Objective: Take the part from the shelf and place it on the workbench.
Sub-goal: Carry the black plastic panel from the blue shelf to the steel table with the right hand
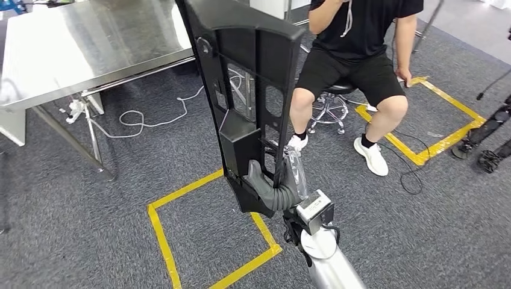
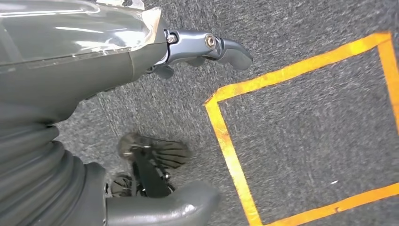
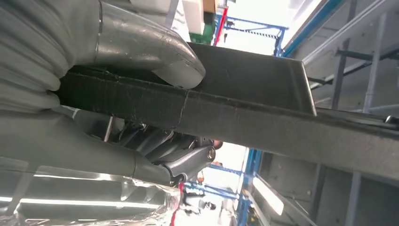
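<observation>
A steel-topped counter (image 1: 90,42) stands at the far left of the head view, its legs on grey carpet (image 1: 422,229), with a white cable (image 1: 150,120) looping on the floor beneath its edge. Between the robot and the counter lies a square of yellow floor tape (image 1: 158,229). To the right a person in black clothes (image 1: 355,42) sits on a wheeled stool (image 1: 330,105), white shoes on the carpet, beside a second taped square (image 1: 443,141). Dark tripod feet (image 1: 482,144) stand at the far right. The person and stool sit to the right of the part, well apart from the counter.

The head view shows the whole black plastic part (image 1: 247,90), a long frame with cut-out windows, held upright and tilted in front of the camera, hiding part of the counter's edge and the floor behind. The right wrist view shows the grip close up: the thumb (image 3: 155,59) presses on one face of the part's (image 3: 244,113) edge and the darker fingers (image 3: 179,155) curl against the other, with blue shelving uprights (image 3: 244,188) behind. The left wrist view looks down at carpet and yellow tape (image 2: 226,141).

The right robot hand (image 1: 274,189) grips the part's lower end, closed around it. The left robot hand (image 2: 155,52) hangs over the floor holding nothing, its fingers (image 2: 221,49) loosely extended and apart from the thumb.
</observation>
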You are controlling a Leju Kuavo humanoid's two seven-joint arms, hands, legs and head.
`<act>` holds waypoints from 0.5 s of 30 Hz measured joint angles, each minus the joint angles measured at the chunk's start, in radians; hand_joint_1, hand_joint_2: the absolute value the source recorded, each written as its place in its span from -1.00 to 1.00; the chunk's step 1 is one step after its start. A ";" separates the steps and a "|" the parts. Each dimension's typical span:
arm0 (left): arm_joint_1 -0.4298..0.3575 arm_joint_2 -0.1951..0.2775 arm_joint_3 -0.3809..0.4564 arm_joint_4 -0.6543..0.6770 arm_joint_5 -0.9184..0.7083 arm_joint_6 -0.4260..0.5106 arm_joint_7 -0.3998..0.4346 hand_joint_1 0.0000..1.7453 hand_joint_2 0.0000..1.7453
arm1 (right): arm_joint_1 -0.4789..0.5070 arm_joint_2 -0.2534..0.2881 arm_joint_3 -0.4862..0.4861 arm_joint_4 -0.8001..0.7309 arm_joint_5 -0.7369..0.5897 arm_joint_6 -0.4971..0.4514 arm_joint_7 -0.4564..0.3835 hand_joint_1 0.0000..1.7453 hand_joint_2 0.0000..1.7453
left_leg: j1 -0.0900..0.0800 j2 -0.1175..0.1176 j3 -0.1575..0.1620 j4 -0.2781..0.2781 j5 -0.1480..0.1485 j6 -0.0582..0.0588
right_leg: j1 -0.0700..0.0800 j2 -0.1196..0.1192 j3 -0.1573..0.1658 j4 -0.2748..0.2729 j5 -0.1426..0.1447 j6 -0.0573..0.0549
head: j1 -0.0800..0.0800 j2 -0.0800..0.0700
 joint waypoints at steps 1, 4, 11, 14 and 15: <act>0.000 0.000 0.000 0.000 -0.001 0.000 0.000 -1.00 1.00 | 0.002 0.000 0.000 0.000 0.000 -0.002 0.001 1.00 1.00 | 0.000 0.004 -0.022 0.042 -0.011 -0.002 | 0.002 -0.010 0.000 0.000 -0.001 -0.001 | 0.000 0.000; 0.001 0.001 0.000 0.000 -0.005 0.004 0.003 -1.00 1.00 | 0.006 0.000 -0.002 -0.002 0.000 -0.004 0.004 1.00 1.00 | 0.000 0.021 0.029 -0.052 0.053 0.002 | 0.005 -0.038 0.003 0.000 -0.005 -0.001 | 0.000 0.000; -0.002 0.001 0.000 0.000 -0.014 0.020 0.017 -1.00 1.00 | 0.014 0.000 -0.006 -0.015 0.005 -0.005 0.005 1.00 1.00 | -0.011 0.038 0.121 -0.232 0.107 0.040 | 0.019 -0.068 0.010 0.005 -0.022 0.028 | 0.003 0.000; -0.004 -0.002 0.000 0.000 -0.017 0.022 0.018 -1.00 1.00 | 0.018 -0.001 -0.007 -0.019 0.006 -0.005 0.005 1.00 1.00 | -0.006 0.009 0.129 -0.244 0.116 0.053 | 0.015 -0.004 -0.050 0.141 -0.088 0.022 | 0.008 0.000; -0.005 -0.002 0.000 0.000 -0.019 0.022 0.018 -1.00 1.00 | 0.021 -0.003 -0.009 -0.019 0.006 -0.005 0.004 1.00 1.00 | -0.005 -0.003 0.128 -0.244 0.117 0.054 | 0.013 0.006 -0.085 0.211 -0.115 0.019 | 0.010 0.000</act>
